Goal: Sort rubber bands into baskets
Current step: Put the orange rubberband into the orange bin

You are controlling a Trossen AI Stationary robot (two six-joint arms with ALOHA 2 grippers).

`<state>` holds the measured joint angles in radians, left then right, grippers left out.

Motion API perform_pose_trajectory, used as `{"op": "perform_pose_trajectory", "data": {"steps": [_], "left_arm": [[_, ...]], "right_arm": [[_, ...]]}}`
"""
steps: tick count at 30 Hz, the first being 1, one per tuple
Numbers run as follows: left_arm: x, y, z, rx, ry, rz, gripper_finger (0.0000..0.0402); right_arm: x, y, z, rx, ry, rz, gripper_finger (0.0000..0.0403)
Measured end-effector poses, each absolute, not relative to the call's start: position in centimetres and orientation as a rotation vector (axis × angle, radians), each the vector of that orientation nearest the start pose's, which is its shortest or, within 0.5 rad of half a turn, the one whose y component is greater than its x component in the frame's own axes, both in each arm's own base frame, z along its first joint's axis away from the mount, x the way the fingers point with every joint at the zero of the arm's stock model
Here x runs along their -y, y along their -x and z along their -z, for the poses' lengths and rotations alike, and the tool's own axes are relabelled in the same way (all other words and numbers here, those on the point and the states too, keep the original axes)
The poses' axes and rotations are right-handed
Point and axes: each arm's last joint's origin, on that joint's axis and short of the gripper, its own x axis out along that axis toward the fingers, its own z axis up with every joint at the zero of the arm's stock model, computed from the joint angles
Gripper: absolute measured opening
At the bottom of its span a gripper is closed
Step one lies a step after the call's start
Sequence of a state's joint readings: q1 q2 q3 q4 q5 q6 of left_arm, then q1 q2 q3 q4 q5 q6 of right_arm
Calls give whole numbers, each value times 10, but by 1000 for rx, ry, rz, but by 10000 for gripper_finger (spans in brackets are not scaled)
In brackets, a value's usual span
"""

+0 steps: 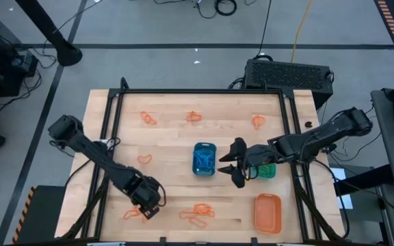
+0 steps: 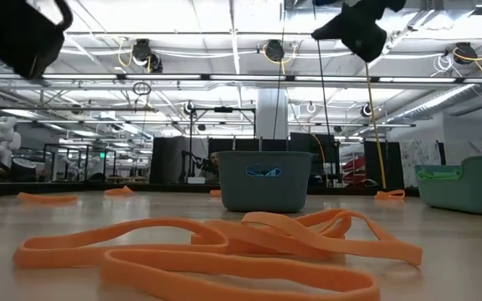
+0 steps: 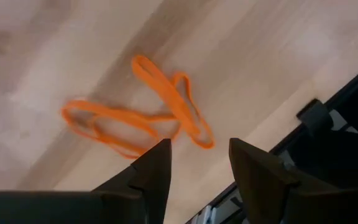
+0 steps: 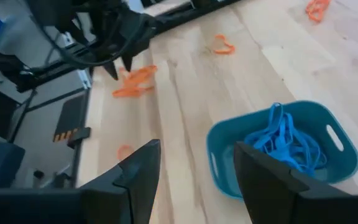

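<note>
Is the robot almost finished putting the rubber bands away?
Not yet. The blue basket already holds blue bands. Right now the left end effector hangs open over an orange pair near the table's front edge, holding nothing. The right end effector waits open beside the blue basket. The orange basket looks empty, and orange bands still lie scattered around.

Left claw (image 3: 197, 165), right claw (image 4: 194, 168) both agape

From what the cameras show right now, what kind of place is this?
Probably a robotics lab or workshop hall. The wooden table stands on a grey floor with loose cables, and the low view shows a high ceiling with pipes and strip lights over more equipment.
</note>
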<state>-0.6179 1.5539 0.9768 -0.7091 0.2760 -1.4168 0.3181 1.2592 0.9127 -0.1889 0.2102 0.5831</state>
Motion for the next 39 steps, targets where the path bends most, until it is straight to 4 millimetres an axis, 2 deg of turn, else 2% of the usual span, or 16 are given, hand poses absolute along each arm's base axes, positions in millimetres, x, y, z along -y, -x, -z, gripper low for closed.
{"op": "perform_pose_trajectory", "data": {"steps": [5,13,16,19,22,26,32,39], "left_arm": [[176,-227,-171,-1559,876,-399,168],[184,-229,-152,-1581,844,-439,168],[184,-230,-152,-1567,842,-440,166],[184,-230,-152,-1567,833,-431,147],[184,-230,-152,-1580,808,-394,100],[184,-230,-153,-1576,764,-349,17],[178,-234,-154,-1529,698,-325,10],[152,-247,-180,-1346,620,-248,5]], "right_arm": [[-79,-268,-271,-544,-426,62,193],[-81,-276,-272,-492,-410,31,193],[-81,-276,-273,-478,-406,26,193],[-81,-276,-273,-482,-405,27,193],[-81,-276,-273,-481,-405,27,193],[-81,-276,-273,-481,-405,27,193],[-81,-276,-273,-482,-401,27,193],[-81,-277,-272,-483,-380,22,193]]}}
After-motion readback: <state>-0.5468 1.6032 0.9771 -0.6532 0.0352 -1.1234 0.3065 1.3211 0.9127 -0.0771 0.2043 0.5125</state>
